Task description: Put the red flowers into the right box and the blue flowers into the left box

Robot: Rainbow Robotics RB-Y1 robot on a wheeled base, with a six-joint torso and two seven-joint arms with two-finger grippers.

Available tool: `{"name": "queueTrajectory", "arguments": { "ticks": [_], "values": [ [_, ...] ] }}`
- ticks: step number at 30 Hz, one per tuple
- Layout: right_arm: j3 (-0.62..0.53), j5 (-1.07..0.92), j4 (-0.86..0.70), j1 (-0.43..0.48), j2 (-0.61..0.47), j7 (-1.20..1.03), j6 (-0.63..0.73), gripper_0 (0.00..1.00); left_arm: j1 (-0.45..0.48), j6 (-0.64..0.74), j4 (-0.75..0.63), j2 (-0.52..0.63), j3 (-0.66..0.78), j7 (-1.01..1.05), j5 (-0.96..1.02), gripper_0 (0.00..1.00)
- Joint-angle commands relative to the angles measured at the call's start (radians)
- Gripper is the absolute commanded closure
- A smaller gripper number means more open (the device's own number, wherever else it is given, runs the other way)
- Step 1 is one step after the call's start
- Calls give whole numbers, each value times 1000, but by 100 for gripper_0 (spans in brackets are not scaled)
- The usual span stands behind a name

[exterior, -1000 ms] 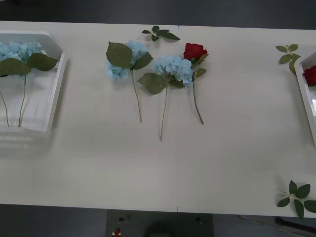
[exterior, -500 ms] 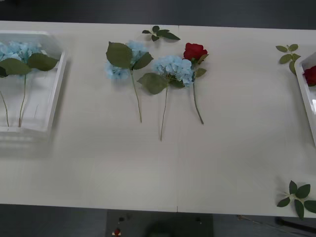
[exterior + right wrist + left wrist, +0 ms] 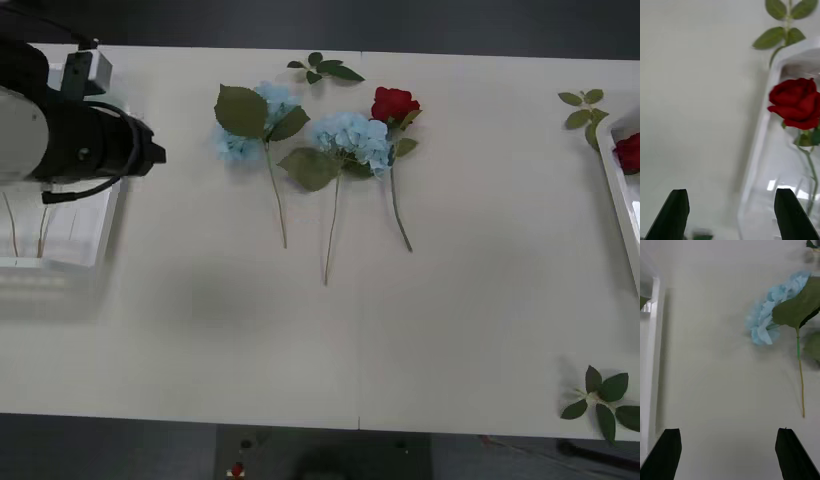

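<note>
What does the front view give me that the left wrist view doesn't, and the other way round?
Front view only: the rose lying on the table, a second blue flower beside it, a rose in the right box, and leaf sprigs.

Left wrist only: the gap between the left end effector's open fingers, over bare table.

Both: the leftmost loose blue flower and the left box rim.

It looked like a lab or test room, though little of the room itself showed. A plain white tabletop (image 3: 320,340) made of two joined panels stood over a dark floor, with artificial flowers (image 3: 352,140) and white trays (image 3: 108,215) laid out in order beneath a robot arm (image 3: 60,130).
</note>
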Motion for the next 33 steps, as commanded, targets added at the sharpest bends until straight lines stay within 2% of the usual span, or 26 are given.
{"name": "queueTrajectory", "arguments": {
  "ticks": [1, 5, 13, 18, 23, 30, 33],
  "values": [
    [-3, -50, -70, -31, -16, -169, 20, 34, -6, -77, -28, -6, -92, 117, -54, 28],
    [-1, -45, -156, -31, 8, -301, 23, 34, -6, -129, -28, -34, -179, 177, -135, 27],
    [-1, 87, -365, -14, 65, -651, -30, 34, -10, -177, 10, -115, -308, 281, -298, 28],
    [-1, 176, -461, 22, 116, -834, -99, 34, -45, -235, 107, -138, -382, 340, -379, 27],
    [13, 275, -493, 37, 185, -950, -128, 34, -90, -266, 203, -164, -385, 341, -398, 27],
    [115, 427, -515, 35, 275, -1113, -237, 34, -168, -356, 377, -206, -388, 341, -413, 28],
    [174, 554, -536, 35, 317, -1200, -281, 34, -222, -399, 478, -218, -403, 346, -413, 28]
  ]
}}
